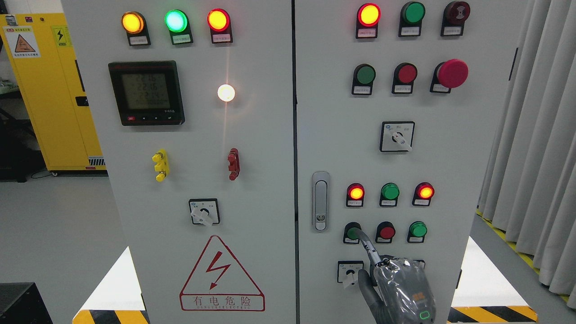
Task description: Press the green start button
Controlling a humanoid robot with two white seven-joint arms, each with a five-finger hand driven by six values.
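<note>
The green button (351, 232) sits at the left of the lowest button row on the right cabinet door (468, 180). My right hand (398, 290) rises from the bottom edge, below and right of the button. Its index finger (365, 245) is stretched up and left, and its tip lies on the button's face, covering part of it. The thumb (365, 284) sticks out to the left. The other fingers are folded behind the back of the hand and hold nothing. The left arm does not show.
Beside the green button are a red button (386, 232) and a second green button (418, 230). A selector switch (349, 272) sits just left of my hand and a door latch (320, 201) up to the left. Curtains (535, 148) hang at the right.
</note>
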